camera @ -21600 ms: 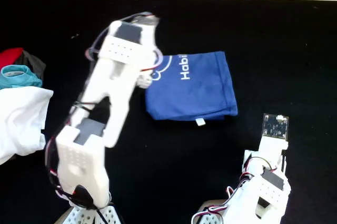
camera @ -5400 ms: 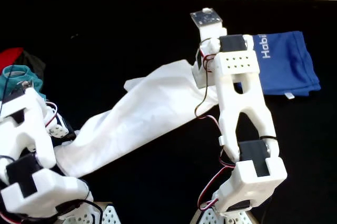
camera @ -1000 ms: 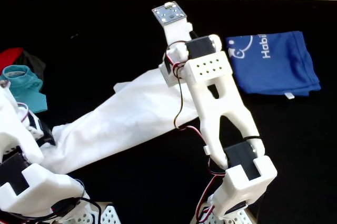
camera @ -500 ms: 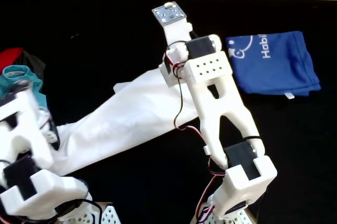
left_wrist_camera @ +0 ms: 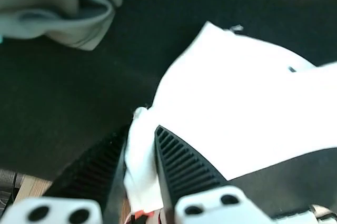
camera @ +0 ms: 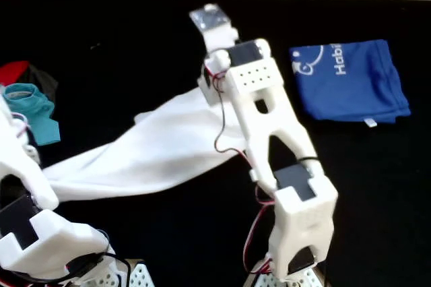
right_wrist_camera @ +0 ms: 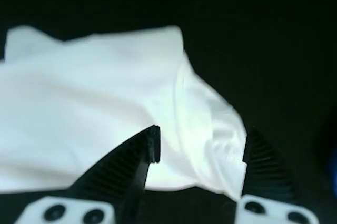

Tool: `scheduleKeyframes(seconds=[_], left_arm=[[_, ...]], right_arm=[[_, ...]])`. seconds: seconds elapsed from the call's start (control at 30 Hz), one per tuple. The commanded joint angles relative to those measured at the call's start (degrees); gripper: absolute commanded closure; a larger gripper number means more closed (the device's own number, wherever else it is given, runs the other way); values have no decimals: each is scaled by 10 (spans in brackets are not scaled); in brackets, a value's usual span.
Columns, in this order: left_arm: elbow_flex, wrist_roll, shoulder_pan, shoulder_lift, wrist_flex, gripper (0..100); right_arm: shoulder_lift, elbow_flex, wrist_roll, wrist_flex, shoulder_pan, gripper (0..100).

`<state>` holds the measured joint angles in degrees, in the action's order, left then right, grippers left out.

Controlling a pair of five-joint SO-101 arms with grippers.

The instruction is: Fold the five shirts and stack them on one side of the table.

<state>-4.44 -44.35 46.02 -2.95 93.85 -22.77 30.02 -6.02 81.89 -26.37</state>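
- White cloth shirt (camera: pixel 155 152): matt, soft, lightly creased.
- Folded blue cloth shirt (camera: pixel 350 81): matt weave.
- Black table cover (camera: pixel 135 31): matt, probably fabric.
- My left claw (left_wrist_camera: pixel 142 132): black ribbed fingers (left_wrist_camera: pixel 181 163), dull plastic.

A plain white shirt (camera: pixel 155 152) crosses the black table cover (camera: pixel 121 31), a blue shirt (camera: pixel 350 81) with white print lies at upper right, a teal shirt (camera: pixel 30 102) and a red garment (camera: pixel 13 71) sit at the left edge, and the left arm (camera: pixel 27 233) and right arm (camera: pixel 269 125) are white.
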Motion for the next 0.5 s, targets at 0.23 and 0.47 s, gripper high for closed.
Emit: scheduleKeyframes(seconds=[0.23,0.47], left_arm=[[58,4,0,6,62,991],[65,4,-9,6,60,991]], right_arm=[[-207,229,38,-7,-114,614],[-342,327,35,36,-128,630]])
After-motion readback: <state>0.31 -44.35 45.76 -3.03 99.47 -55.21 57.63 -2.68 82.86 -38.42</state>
